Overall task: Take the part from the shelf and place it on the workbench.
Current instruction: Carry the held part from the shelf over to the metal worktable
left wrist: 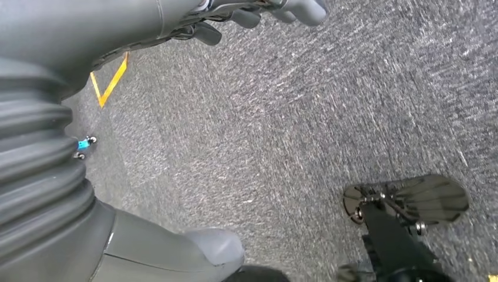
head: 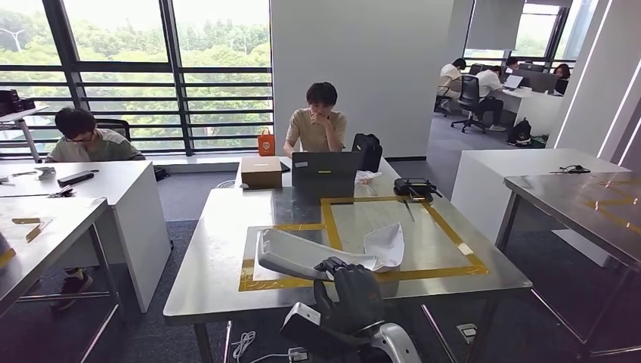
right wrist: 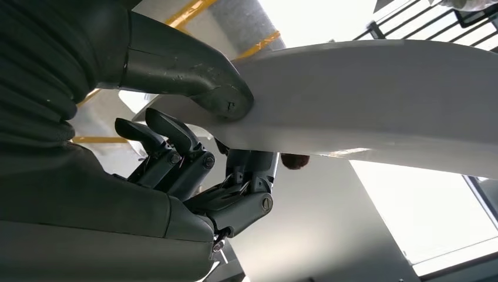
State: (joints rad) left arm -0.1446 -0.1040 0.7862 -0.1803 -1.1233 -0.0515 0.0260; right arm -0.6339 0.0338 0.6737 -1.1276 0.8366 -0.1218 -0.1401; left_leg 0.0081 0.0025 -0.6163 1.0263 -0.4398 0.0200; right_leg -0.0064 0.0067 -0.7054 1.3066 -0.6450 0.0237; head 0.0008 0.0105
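Risk assessment: the right hand (head: 354, 291), at the lower centre of the head view, grips the part (head: 332, 253), a long white curved panel, at one point along its near edge, so most of the panel's length extends unsupported toward the left of the frame. If the hand lets go before the panel sits flat, the panel may rock on its curved underside or slide off the near edge of the workbench (head: 219, 283); a tilted release could also let one end pivot down. The right wrist view confirms the grasp: the thick grey thumb (right wrist: 226, 100) presses one face of the panel while the dark fingers (right wrist: 249, 170) curl against the opposite face, clamping it between them. Position of the part: directly above and beyond the hand, over the yellow tape rectangle (head: 457, 242) marked on the bench top, toward its left-centre portion; whether the panel already touches the surface cannot be determined. The left hand (left wrist: 258, 12) hangs over grey carpet in its wrist view, fingers curled loosely, holding nothing visible. Farther back, a laptop (head: 325, 168) and a cardboard box (head: 261, 171) stand at the bench's far end, well apart from the panel, with a seated person (head: 317, 121) behind them.
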